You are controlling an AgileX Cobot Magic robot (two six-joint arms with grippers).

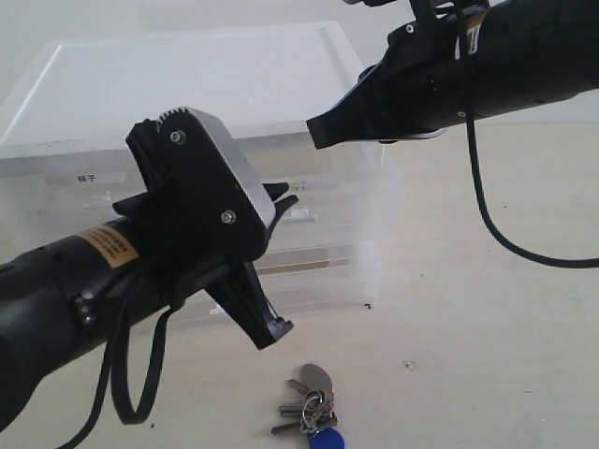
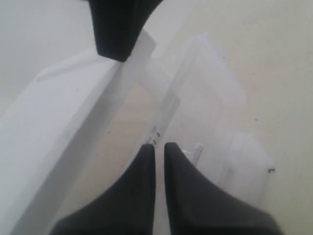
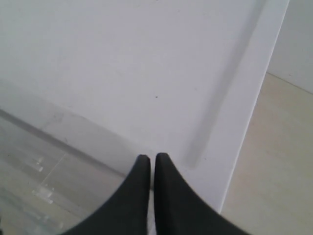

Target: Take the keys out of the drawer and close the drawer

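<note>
keys point(image 1: 313, 409) lie free on the bare surface point(image 1: 487, 355), in front of the clear cabinet point(image 1: 187, 84) and toward the surface's edge closest to the exterior camera. the oval grey tag point(image 1: 316, 377) points toward the cabinet. the blue fob point(image 1: 327, 439) lies on the other side of the bunch, partly cut off by the picture's border.

the drawer point(image 2: 210, 98) is the clear half-width one on the cabinet's right side in the exterior view. it stands pulled out from under the white top point(image 2: 58, 112), and the beige surface shows through its walls.

the left arm point(image 1: 56, 290) reaches over the surface in front of the cabinet. the left jaws point almost sideways and hang above the surface near the keys, apart from them. in the left wrist view they are almost closed, with only a thin slit between them, and they grip nothing. the drawer's front lies just beyond their tips.

the right arm point(image 1: 524, 56) comes in from the opposite side, high over the cabinet's white top near its front edge. the right jaws are likewise nearly closed with a slim gap, empty, with the white top below them.
</note>
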